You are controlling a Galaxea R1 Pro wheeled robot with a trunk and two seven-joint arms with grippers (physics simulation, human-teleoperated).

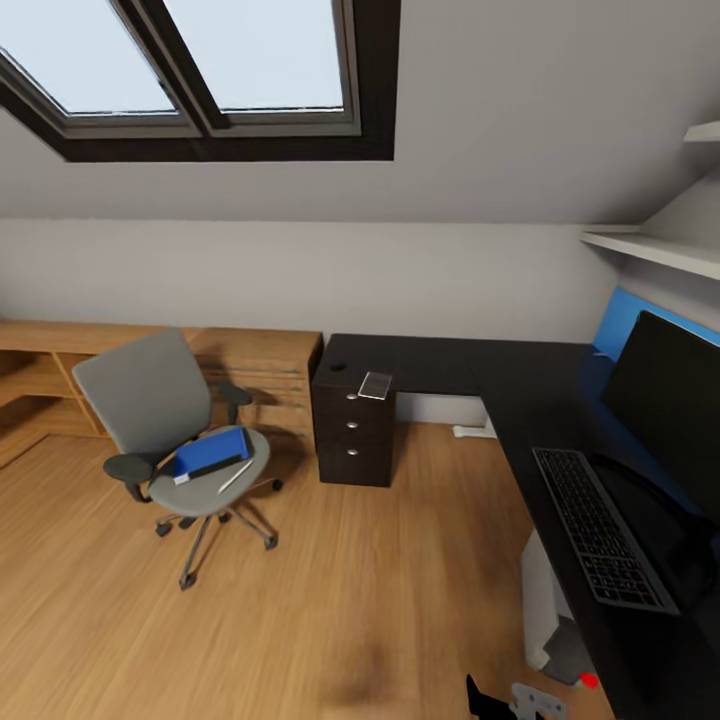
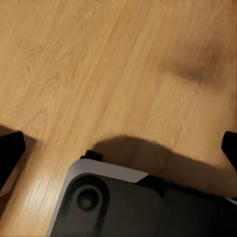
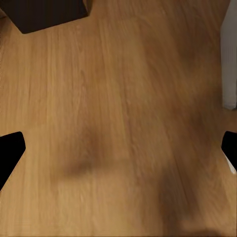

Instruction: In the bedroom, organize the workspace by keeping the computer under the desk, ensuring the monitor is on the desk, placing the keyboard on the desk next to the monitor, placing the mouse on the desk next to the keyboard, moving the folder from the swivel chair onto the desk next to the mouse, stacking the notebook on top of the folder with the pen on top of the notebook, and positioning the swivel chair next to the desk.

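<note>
Spanning the corner, black desk point(image 1: 450, 365), wooden floor point(image 1: 330, 600), skylight point(image 1: 200, 70)

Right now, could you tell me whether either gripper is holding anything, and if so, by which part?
Nothing is held. The left gripper and right gripper are both open over bare wooden floor.

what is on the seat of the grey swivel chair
On the grey padded swivel chair lie a bright blue flat folder and a thin pale pen. Whatever lies under the folder is hidden.
</note>
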